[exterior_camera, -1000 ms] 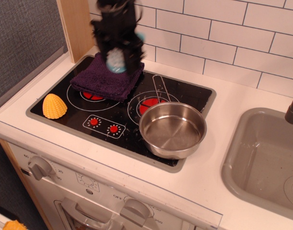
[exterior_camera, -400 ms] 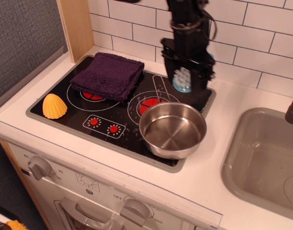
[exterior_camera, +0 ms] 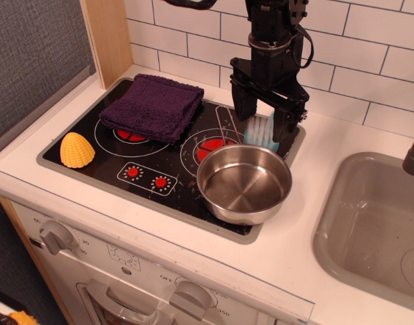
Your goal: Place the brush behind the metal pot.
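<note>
The metal pot sits on the front right of the black stovetop, its thin handle pointing back left. The teal-blue brush with white bristles stands just behind the pot's back rim, its lower end down at the stovetop. My gripper hangs straight down over it, one finger on each side. The jaws stand apart and the brush reaches below the fingertips.
A folded purple cloth lies on the back left burner. A yellow shell toy sits at the stove's left edge. The white tiled wall is close behind the gripper. A grey sink is at the right.
My gripper carried the brush from above the purple cloth rightward to behind the pot, then lowered. The brush now sits lower between the fingers.
</note>
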Motion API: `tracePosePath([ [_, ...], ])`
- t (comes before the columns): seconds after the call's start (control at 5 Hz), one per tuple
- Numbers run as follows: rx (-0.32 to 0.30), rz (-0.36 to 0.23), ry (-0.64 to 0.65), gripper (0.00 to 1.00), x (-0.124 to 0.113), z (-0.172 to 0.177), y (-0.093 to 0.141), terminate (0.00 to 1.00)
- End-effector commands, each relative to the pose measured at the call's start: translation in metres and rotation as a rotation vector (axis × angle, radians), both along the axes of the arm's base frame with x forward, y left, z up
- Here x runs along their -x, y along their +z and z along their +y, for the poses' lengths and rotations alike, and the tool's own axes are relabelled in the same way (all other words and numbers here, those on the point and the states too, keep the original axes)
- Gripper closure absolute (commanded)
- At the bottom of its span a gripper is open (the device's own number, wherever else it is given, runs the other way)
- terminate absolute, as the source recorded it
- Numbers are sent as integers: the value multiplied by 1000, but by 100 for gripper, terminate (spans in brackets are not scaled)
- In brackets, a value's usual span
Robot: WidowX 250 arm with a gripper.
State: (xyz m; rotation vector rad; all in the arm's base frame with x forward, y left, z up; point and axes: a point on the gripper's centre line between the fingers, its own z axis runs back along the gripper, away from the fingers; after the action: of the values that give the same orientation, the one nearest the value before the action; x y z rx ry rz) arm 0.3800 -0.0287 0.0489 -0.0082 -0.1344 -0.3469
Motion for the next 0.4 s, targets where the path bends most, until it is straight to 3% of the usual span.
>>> tracePosePath([
  [0.0,1,-108,-3,0,11,5,68,0],
  [0.2,17,-90,7,0,25,14,80,0],
])
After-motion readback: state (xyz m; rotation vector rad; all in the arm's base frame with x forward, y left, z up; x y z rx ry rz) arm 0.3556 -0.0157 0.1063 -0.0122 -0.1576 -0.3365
